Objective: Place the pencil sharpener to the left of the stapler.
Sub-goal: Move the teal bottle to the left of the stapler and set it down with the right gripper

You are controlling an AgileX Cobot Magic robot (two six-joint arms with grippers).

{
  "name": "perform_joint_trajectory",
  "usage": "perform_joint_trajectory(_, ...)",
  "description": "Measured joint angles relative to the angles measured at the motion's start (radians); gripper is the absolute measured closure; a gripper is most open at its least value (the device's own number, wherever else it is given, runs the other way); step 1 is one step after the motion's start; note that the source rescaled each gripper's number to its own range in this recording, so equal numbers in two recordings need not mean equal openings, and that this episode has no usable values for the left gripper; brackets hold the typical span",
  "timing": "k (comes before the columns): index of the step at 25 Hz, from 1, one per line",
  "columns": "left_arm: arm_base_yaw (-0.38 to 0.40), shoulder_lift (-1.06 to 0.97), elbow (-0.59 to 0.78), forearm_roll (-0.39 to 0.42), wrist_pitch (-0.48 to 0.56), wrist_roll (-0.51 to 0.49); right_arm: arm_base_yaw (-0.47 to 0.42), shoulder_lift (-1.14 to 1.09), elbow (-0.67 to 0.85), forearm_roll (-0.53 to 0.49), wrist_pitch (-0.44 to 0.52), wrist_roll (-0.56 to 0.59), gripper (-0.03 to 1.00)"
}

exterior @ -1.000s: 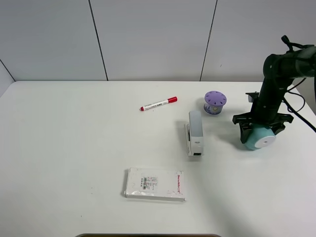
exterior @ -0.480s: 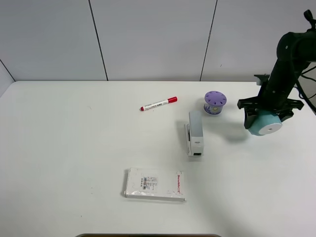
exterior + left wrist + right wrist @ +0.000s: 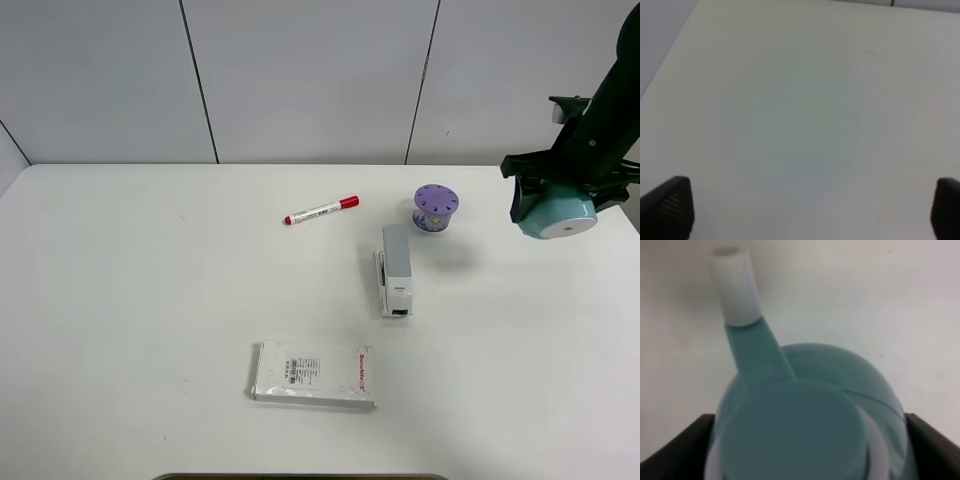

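Note:
The teal pencil sharpener hangs in the air at the far right, white round face toward the camera, with my right gripper shut on it. The right wrist view is filled by the sharpener, its crank sticking out, black fingers at both sides. The light-grey stapler lies lengthwise near the table's middle, well left of the sharpener. My left gripper shows only in its wrist view, its two fingertips wide apart over bare table, open and holding nothing.
A purple spool with holes stands just behind the stapler's right. A red-capped white marker lies further left at the back. A flat white box lies toward the front. The white table ends at a grey panelled wall.
My right gripper has lifted the sharpener off the table and carried it up and to the right. Stapler, spool, marker and box have not moved.

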Motion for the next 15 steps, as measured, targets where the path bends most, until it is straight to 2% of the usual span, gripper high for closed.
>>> perform_joint_trajectory(4, 0.000, 0.000, 0.000, 0.000, 0.000, 0.000, 0.023, -0.016, 0.000, 0.018, 0.015, 0.005, 0.97)
perform_joint_trajectory(11, 0.000, 0.000, 0.000, 0.000, 0.000, 0.000, 0.142, -0.020, -0.004, 0.026, 0.016, 0.010, 0.97)
perform_joint_trajectory(15, 0.000, 0.000, 0.000, 0.000, 0.000, 0.000, 0.204, -0.017, -0.063, 0.026, 0.017, 0.038, 0.97)
